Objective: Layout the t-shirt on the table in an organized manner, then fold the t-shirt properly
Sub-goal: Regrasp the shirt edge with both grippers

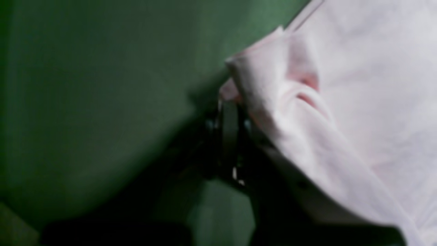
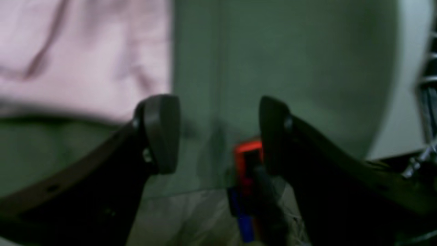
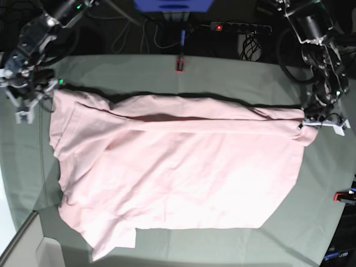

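The pale pink t-shirt [image 3: 178, 172] lies spread across the table [image 3: 233, 72], plain side up, with a fold line along its far edge and wrinkles at the left. My left gripper [image 3: 309, 121] is at the shirt's far right corner. In the left wrist view the gripper [image 1: 232, 102] is shut on a bunched corner of the shirt [image 1: 358, 102]. My right gripper [image 3: 25, 111] is just off the shirt's far left corner. In the right wrist view it [image 2: 218, 133] is open and empty, with the shirt [image 2: 85, 51] to its upper left over the table [image 2: 290, 51].
A red clamp [image 3: 179, 64] sits at the table's far edge and shows in the right wrist view [image 2: 247, 153]. Another red clamp [image 3: 345, 196] is at the right edge. Cables and a power strip [image 3: 239, 26] lie behind the table.
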Tool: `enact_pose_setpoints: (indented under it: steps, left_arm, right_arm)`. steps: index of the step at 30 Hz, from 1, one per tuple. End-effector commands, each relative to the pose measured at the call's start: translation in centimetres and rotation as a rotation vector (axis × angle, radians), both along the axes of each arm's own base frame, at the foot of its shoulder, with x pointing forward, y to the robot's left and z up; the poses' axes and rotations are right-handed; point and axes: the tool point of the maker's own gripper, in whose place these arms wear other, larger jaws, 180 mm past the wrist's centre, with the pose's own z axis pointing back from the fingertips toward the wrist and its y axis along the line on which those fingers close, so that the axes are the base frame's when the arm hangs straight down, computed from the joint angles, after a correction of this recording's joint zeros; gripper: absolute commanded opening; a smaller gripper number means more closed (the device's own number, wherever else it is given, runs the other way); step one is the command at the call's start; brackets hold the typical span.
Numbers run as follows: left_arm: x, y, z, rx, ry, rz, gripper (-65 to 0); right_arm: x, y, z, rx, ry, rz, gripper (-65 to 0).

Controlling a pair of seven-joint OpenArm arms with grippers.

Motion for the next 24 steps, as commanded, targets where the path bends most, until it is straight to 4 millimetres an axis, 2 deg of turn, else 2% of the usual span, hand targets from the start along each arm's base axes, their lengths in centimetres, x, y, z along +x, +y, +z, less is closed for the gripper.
enact_pose_setpoints:
  steps: [1,8,12,18,24]
  left_arm:
    - [1.1,1.8,2.4,0.058,-0.062,0.015,-65.0]
    - [0.7,2.4,2.8,0.077,-0.066,0.023,-65.0]
    - [0.7,2.4,2.8,0.079,-0.068,0.024,-65.0]
    - [1.0,2.4,3.0,0.08,-0.074,0.024,-65.0]
    - [1.0,2.4,3.0,0.08,-0.075,0.024,-65.0]
  right_arm:
    - [1.0,-0.2,1.0,-0.021,-0.037,0.012,-25.9]
    - [1.8,1.1,0.8,0.024,-0.066,0.022,-23.9]
    - [1.5,1.3,0.5,0.035,-0.061,0.02,-23.9]
    - [0.4,2.5,-2.1,0.099,-0.004,0.017,-23.9]
    - [0.4,4.3,-3.9,0.149,0.038,0.056,-24.1]
